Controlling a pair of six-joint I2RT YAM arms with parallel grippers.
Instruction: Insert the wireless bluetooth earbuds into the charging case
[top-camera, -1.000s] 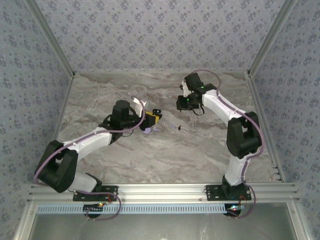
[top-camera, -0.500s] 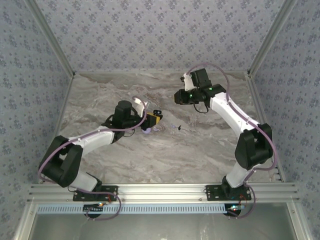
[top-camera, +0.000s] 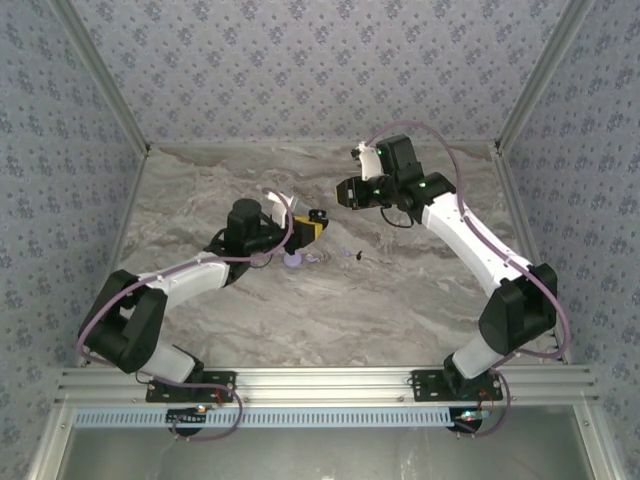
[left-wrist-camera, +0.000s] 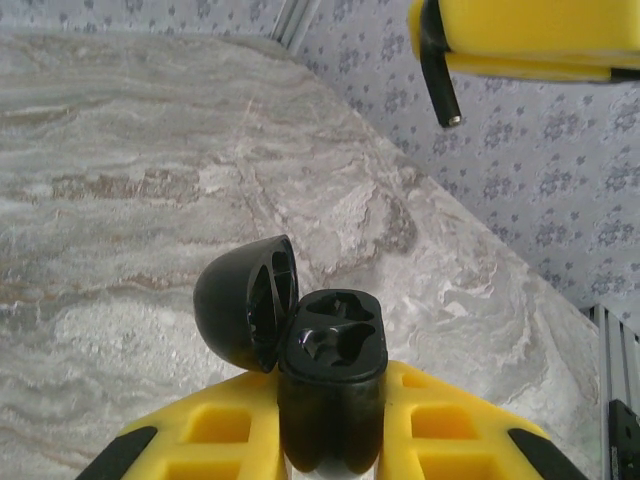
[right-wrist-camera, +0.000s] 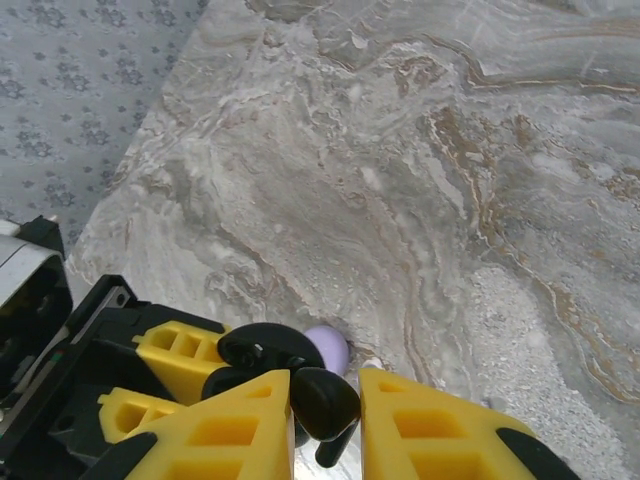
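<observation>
Grey-veined, marble-patterned bench (top-camera: 400, 300) carries the whole job, and I am working both arms over its middle. My landmark is the small round charging case (left-wrist-camera: 335, 345), black inside and out.

My left tool (left-wrist-camera: 330, 430) is clamped narrow around the lower body of the case and holds it above the bench. The hinged lid stands open to the left of the two moulded sockets. From the left wrist view both sockets look empty to me, though they are dark and I would not swear to it.

My right tool (right-wrist-camera: 327, 392) hangs above and beyond the case, its yellow fingers pinched on one black earbud (right-wrist-camera: 318, 405) whose short stem points down past the pads. In the right wrist view the case sits just ahead of that earbud.

A tiny dark speck (top-camera: 347, 252) lies on the bench just right of the case. It is too small for me to call it the second earbud.

I judge the step to be carrying the first earbud to its socket. Next I must bring it directly over one socket, turn it so the stem matches the moulded shape, lower it gently, and let go only once it is seated. The left tool must keep the case steady throughout.
</observation>
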